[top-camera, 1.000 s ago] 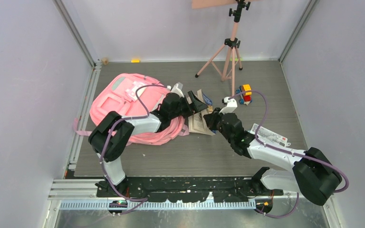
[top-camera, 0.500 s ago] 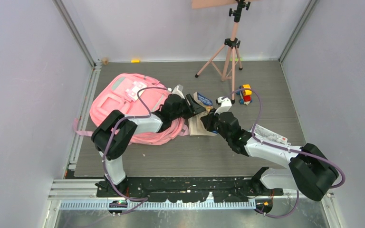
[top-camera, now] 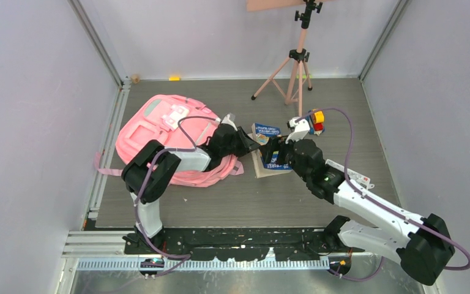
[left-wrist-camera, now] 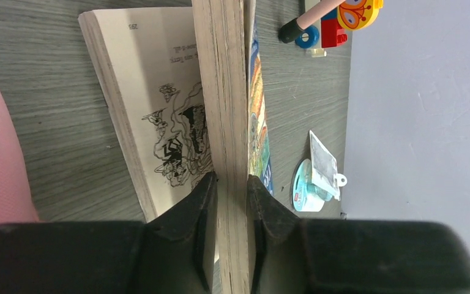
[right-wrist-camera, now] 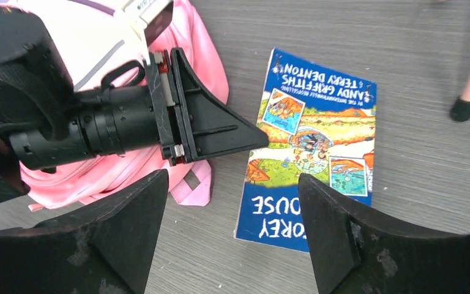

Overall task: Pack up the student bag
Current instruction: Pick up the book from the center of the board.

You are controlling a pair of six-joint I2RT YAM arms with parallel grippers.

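Pink and soft, the student bag (top-camera: 153, 138) lies flat on the left half of the grey wood-grain bench (top-camera: 220, 202). It sits close to the left edge, with one strap trailing out toward that edge.

The left arm (top-camera: 183, 160) reaches across the bag's near right part, and the left jaws stick out just past the bag's right side. In the left wrist view these jaws are narrow, pinched on the thick page block of a book (left-wrist-camera: 220, 92). One finger (left-wrist-camera: 203, 202) presses the side where a loose page with a black line drawing fans away. The other presses the side with the coloured cover. Whether the book rests on the bench or is lifted clear of it, I cannot tell.

Over the book, near the middle of the bench, are the right jaws. They stand wide, with nothing gripped. Seen from the right wrist, the two dark fingers (right-wrist-camera: 128, 239) frame the book's blue illustrated cover and the tip of the left jaws at the cover's left edge.

A pink tripod (top-camera: 298, 61) stands by the far edge, right of centre. A small toy of red, yellow and blue blocks (top-camera: 315, 120) sits near one of its feet, just beyond the right arm's wrist. A white-and-teal packet (left-wrist-camera: 315, 177) lies nearer the right edge, and the right arm (top-camera: 367, 205) stretches back past it to the near right corner.
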